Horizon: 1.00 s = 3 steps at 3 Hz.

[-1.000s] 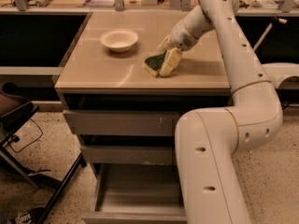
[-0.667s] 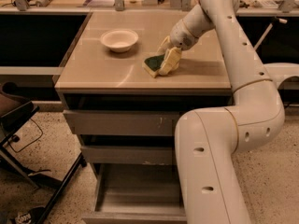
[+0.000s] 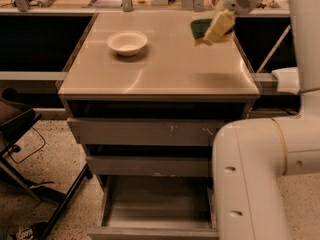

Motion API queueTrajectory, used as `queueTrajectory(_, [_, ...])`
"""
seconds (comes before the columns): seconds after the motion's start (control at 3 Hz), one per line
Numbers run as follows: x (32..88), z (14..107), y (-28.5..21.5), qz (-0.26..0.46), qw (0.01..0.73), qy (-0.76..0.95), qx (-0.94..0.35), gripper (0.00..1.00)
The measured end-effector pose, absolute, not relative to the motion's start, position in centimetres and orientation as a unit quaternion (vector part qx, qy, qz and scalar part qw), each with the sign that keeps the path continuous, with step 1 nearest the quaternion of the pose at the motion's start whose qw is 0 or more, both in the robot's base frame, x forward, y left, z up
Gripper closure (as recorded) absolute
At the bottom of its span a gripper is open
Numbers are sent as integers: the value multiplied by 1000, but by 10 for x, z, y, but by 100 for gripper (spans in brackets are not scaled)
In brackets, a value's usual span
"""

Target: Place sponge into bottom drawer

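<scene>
The gripper (image 3: 218, 25) is clamped on the sponge (image 3: 204, 29) above the far right of the cabinet top (image 3: 170, 69); the carry should clear the front edge before lowering squarely into the open bottom drawer (image 3: 155, 209).

The tool (image 3: 219, 25) hung above the far right corner of the worktop (image 3: 165, 71), with the sponge (image 3: 206, 30) clamped between its fingers, clear of the surface. The bowl (image 3: 127, 42) sat on the worktop to its left, well apart. Beneath the worktop, three drawers were stacked. The bottom drawer (image 3: 155, 211) stood pulled out in front of the upper drawers (image 3: 145, 132). The robot's arm (image 3: 250, 184) stood just right of that open drawer, and a chair (image 3: 15, 121) stood left of the cabinet.
</scene>
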<state>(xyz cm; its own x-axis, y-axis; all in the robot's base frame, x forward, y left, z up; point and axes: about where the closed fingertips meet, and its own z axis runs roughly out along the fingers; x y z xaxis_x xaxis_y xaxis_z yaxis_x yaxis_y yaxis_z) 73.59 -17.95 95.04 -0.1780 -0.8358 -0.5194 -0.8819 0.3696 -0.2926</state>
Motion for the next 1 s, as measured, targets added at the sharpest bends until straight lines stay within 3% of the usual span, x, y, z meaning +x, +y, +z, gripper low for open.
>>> queueTrajectory(0.33, [702, 892, -253, 46, 268, 837, -474, 100])
queueTrajectory(1.0, [701, 861, -277, 47, 277, 860, -426, 100])
